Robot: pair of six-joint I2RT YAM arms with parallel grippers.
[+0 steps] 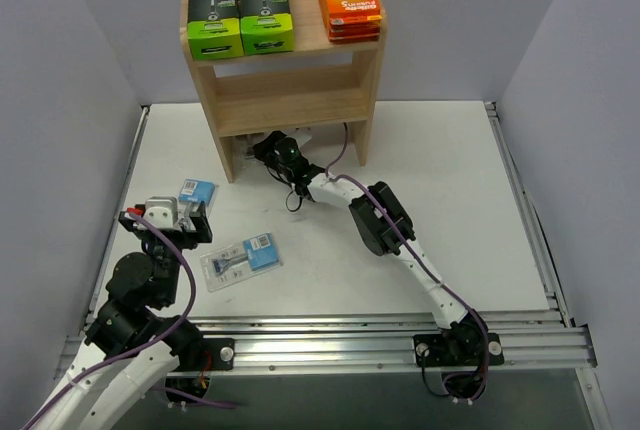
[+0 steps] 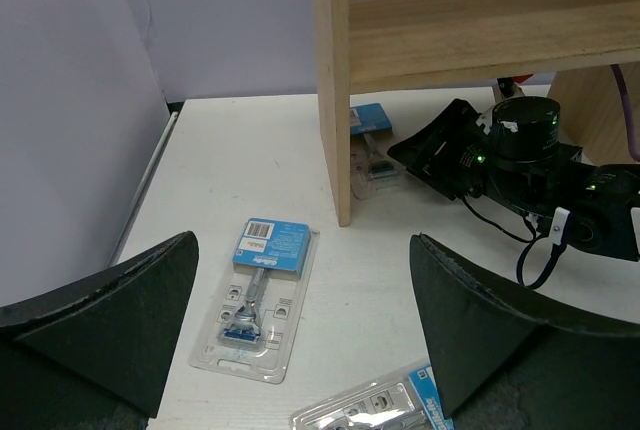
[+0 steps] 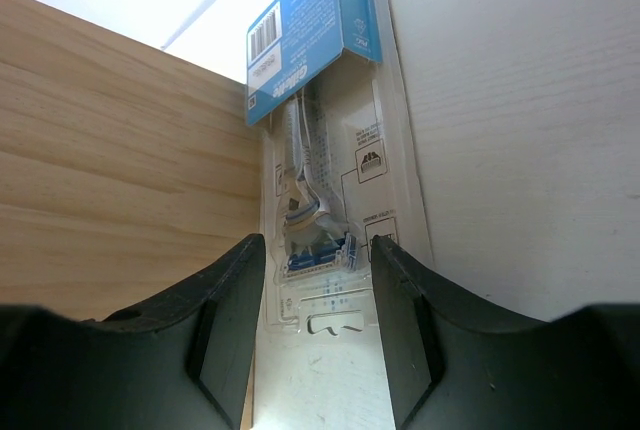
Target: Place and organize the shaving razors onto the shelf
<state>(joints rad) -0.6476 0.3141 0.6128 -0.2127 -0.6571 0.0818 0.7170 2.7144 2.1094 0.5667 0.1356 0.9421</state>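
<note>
Top view, shelf: the shelf [image 1: 290,100] carries green boxes [image 1: 240,18] and stacked orange boxes [image 1: 349,0] on its top tier; no pack is seen on the middle tier.
Top view, right gripper [image 1: 268,148]: it is reached in under the lowest board, close to the left side panel.
Top view, loose packs: the far pack [image 1: 197,191] lies just beyond the left gripper [image 1: 188,218]; the near pack [image 1: 242,260] lies flat on the surface, closer to the bases.
Left wrist, jaws: they are spread wide above the surface and nothing is held.
Left wrist, third pack [image 2: 372,140]: it is seen on the surface under the shelf, against the side panel.
Right wrist, jaws: they are set narrow, one on each side of the third pack's razor bubble; whether the bubble is pinched cannot be told.
Right wrist, step judged: the third pack is being handled at the foot of the shelf.
Right wrist, doing it well: the wrist should be kept low under the board, the pack kept square to the side panel, and any pull-out made straight forward so the shelf is not nudged.
Right wrist, caution: the left arm is best held back until the right arm is out.
</note>
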